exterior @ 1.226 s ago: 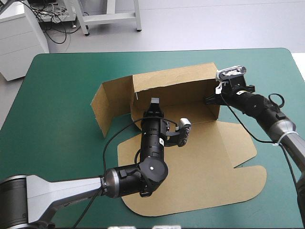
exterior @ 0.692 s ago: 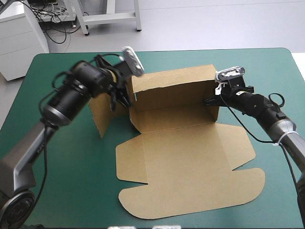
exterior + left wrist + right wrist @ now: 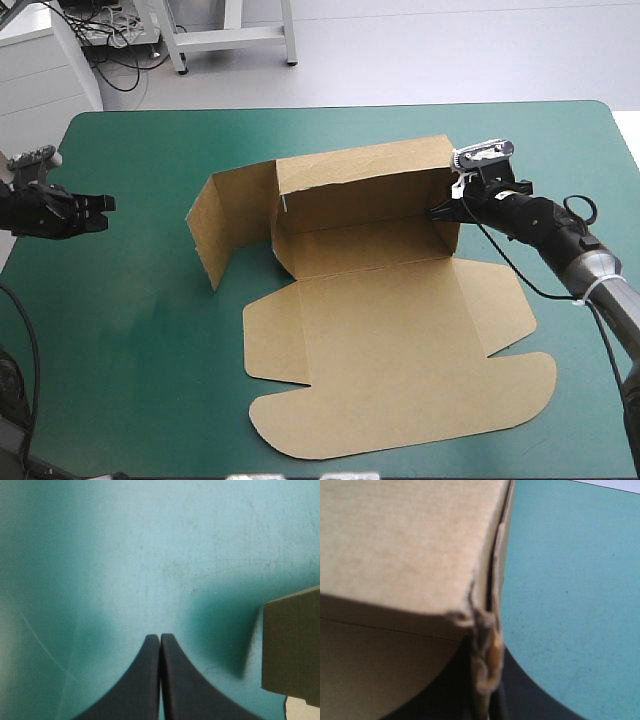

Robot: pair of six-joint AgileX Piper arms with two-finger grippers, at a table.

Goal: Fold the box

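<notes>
Left gripper (image 3: 106, 203) has swung way off the box (image 3: 390, 330) since just before. Now it hangs over the teal-green cover (image 3: 130, 330) out at the table's 9 o'clock edge, black fingers (image 3: 145, 680) pressed together in a point with nothing between them. My right gripper (image 3: 438, 212) sits at the box's 2 o'clock corner, pinched nearly closed on the raised side wall. Box is mid-table, back wall up, lid flat toward 6 o'clock.

Left tool (image 3: 106, 203) — withdrawn leftward off box (image 3: 400, 340).
</notes>
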